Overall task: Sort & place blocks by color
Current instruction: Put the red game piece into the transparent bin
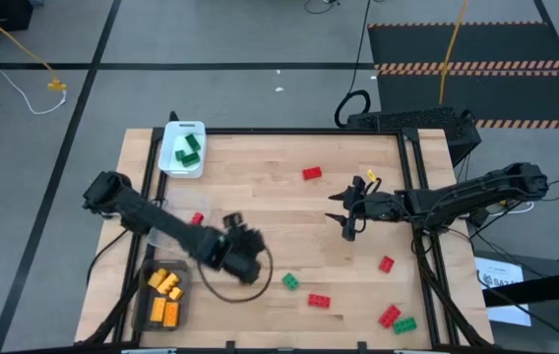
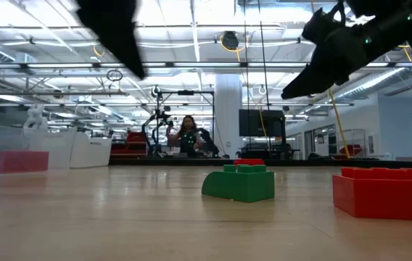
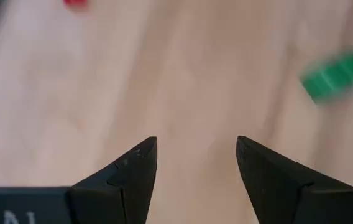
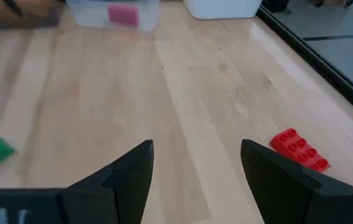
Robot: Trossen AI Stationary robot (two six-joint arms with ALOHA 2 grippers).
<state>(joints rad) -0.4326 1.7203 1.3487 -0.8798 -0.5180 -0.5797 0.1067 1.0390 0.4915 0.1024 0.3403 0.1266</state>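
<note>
low view, near to far: a red studded brick (image 2: 387, 192) at lower right and a green one (image 2: 239, 183) at centre, long axes across the frame, studs up, on the pale wood-plank table (image 2: 119, 217); a bright hall lies beyond. high view: left gripper (image 1: 248, 258) at lower centre, fingers apart and empty; right gripper (image 1: 343, 218) right of centre, likewise spread and empty. orange bricks (image 1: 165, 295) fill the dark tray (image 1: 144, 307) at lower left; green bricks (image 1: 188, 149) lie in the white tray (image 1: 173, 169) at upper left.
</note>
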